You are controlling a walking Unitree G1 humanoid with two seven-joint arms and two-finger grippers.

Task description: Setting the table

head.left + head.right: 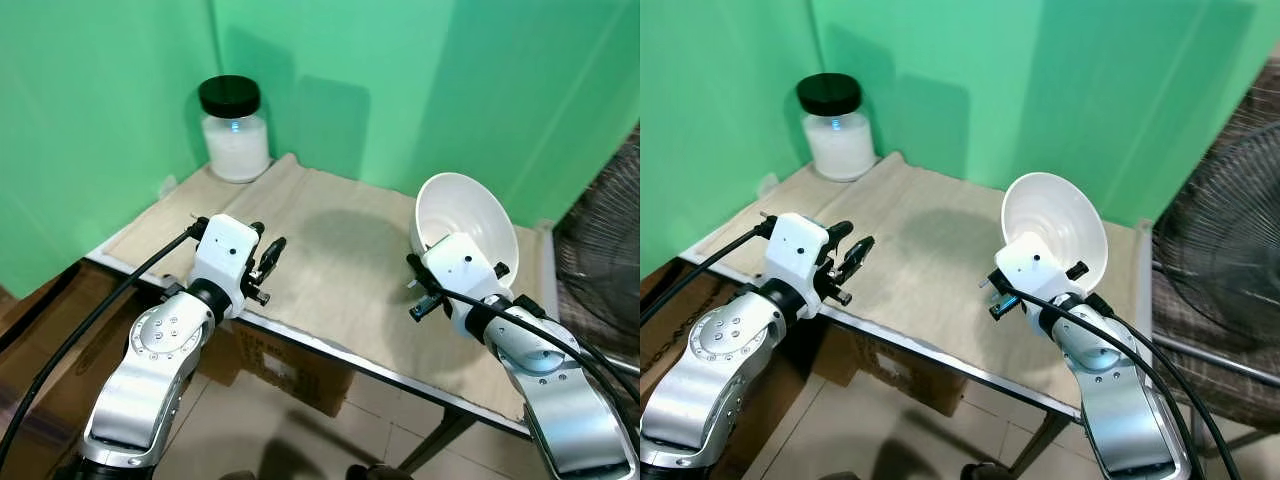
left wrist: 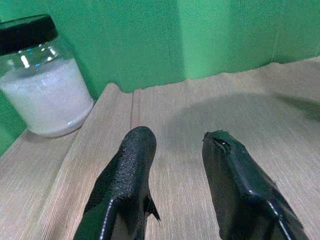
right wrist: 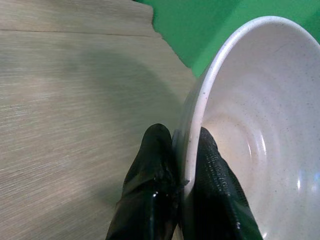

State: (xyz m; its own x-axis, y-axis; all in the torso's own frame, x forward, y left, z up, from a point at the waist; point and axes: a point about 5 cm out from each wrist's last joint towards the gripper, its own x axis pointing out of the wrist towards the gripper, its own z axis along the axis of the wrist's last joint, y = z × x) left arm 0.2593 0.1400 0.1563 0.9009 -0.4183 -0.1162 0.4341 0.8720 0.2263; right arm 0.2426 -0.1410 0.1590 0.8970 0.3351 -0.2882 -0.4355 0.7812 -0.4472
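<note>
A white bowl point(image 1: 468, 220) is held up on edge above the right side of the table, its hollow facing me. My right gripper point(image 3: 179, 172) is shut on the bowl's rim point(image 3: 200, 100), one finger inside and one outside. My left gripper point(image 1: 268, 257) hovers low over the table's front left edge, open, with nothing between its fingers point(image 2: 132, 165). A glass jar point(image 1: 234, 132) of white powder with a black lid stands in the back left corner, also seen as the jar point(image 2: 40, 80) in the left wrist view.
The table point(image 1: 340, 260) has a beige cloth-like top and sits in a corner of green walls. A black fan grille point(image 1: 1230, 250) stands at the right. A cardboard box point(image 1: 290, 365) lies under the table's front edge.
</note>
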